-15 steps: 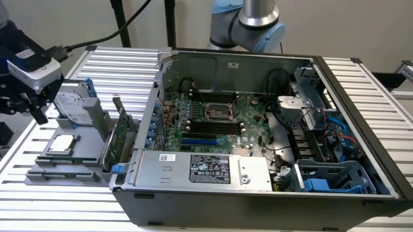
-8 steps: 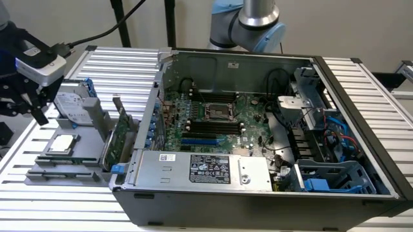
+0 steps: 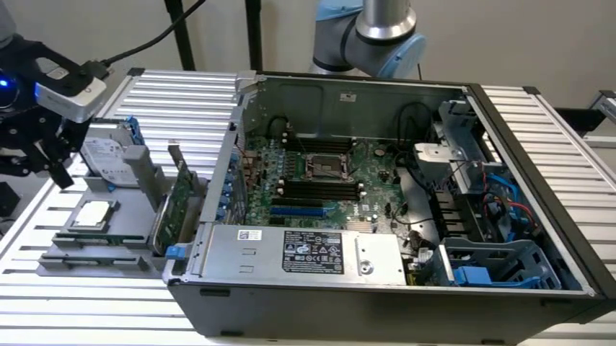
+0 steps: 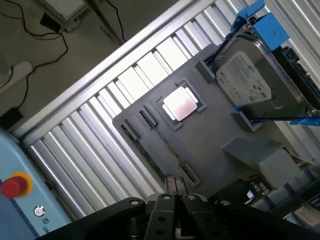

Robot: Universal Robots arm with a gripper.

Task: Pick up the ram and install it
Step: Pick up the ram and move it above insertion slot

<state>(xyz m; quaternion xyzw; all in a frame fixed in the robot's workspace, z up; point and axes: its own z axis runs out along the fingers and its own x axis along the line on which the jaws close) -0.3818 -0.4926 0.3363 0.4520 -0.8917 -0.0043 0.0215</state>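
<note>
So the ram (image 4: 160, 157) is sitting in its holder on the gray parts tray (image 4: 220, 130), standing on its long edge so from the wrist view it's just a thin dark line running between the little clips. In the exterior view it's the greenish strip near the front of that tray (image 3: 101, 238), just in front of the square silver processor chip (image 3: 94, 214).

The gripper (image 3: 53, 162) hangs over the tray on the exterior view's left, clearly above it and not touching anything. From the wrist view the gripper (image 4: 175, 186) tips sit over one end of the ram's holder. The jaws look pressed together, or very nearly, with nothing between them.

Other stuff on the tray: a hard drive (image 4: 250, 85) in a blue bracket toward the back, and the green expansion card (image 3: 173, 209) standing upright on the side nearest the PC case (image 3: 385, 310).

The case lies open on the slatted aluminium tabletop (image 3: 173, 101), well apart from the gripper, with the motherboard (image 3: 371, 169) facing up, its black memory slots (image 3: 318, 189) just below the CPU socket, and the power supply (image 3: 298, 252) along the front edge.

There's a red emergency stop button (image 4: 14, 186) on a light blue box off the tabletop.
</note>
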